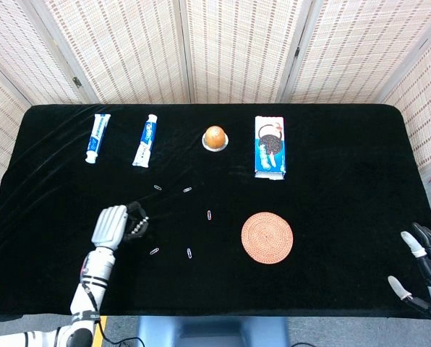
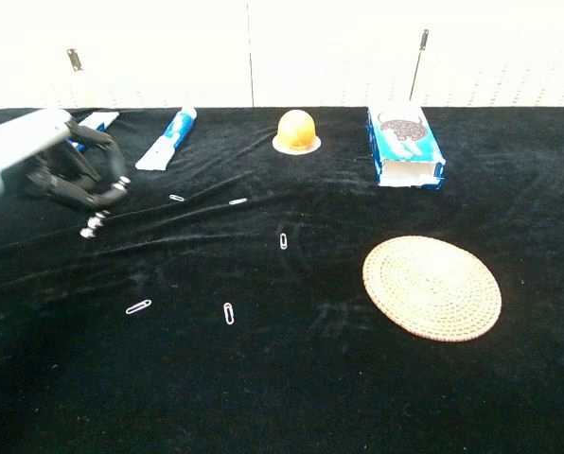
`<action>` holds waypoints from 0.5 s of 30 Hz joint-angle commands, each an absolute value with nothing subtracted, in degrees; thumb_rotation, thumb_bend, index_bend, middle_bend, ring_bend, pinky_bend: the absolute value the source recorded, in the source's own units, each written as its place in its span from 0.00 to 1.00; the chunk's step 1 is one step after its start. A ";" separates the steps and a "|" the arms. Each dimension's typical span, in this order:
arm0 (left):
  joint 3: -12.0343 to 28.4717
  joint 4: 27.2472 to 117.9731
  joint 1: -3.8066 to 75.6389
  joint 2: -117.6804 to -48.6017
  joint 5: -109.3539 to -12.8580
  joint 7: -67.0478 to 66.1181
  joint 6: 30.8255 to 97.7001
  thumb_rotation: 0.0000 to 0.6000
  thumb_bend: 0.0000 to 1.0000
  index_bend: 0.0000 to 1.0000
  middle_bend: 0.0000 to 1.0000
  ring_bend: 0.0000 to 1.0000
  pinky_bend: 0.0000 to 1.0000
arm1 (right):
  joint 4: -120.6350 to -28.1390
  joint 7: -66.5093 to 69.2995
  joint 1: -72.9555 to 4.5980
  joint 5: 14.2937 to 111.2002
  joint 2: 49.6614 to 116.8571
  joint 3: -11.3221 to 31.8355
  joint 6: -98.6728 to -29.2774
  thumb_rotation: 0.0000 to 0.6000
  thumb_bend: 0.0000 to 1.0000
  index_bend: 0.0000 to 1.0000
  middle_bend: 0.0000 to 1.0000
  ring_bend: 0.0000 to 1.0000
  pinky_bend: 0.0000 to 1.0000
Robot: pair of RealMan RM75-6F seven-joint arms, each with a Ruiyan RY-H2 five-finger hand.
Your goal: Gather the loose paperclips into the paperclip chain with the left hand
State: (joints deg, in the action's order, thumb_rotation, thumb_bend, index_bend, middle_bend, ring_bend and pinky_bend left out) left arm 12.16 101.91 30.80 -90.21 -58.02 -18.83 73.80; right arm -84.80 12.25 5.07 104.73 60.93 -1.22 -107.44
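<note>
My left hand (image 1: 113, 225) hovers over the left part of the black table and pinches a short paperclip chain (image 1: 138, 230), which dangles from its fingertips (image 2: 93, 227). Several loose paperclips lie to its right: two farther back (image 1: 158, 187) (image 1: 187, 189), one in the middle (image 1: 209, 215), and two nearer the front (image 1: 155, 251) (image 1: 191, 253). In the chest view the hand (image 2: 60, 165) hangs above and behind the closest front clip (image 2: 138, 306). My right hand (image 1: 421, 264) hovers at the table's right front corner with fingers apart, holding nothing.
Two toothpaste tubes (image 1: 97, 137) (image 1: 145, 139) lie at the back left. An orange on a small dish (image 1: 215, 136) and a blue cookie box (image 1: 269, 147) stand at the back centre. A round woven coaster (image 1: 267, 237) lies right of the clips.
</note>
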 commanded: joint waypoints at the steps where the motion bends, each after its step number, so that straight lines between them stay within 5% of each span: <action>1: 10.65 98.66 31.15 -94.53 -60.01 -19.45 74.59 1.00 0.55 0.82 1.00 1.00 1.00 | -83.58 13.53 5.92 105.25 61.07 -1.34 -109.47 1.00 0.28 0.00 0.00 0.00 0.00; 15: 9.09 93.47 31.74 -102.17 -62.60 -20.86 73.21 1.00 0.55 0.82 1.00 1.00 1.00 | -81.37 15.70 7.22 105.35 61.74 -1.31 -112.53 1.00 0.28 0.00 0.00 0.00 0.00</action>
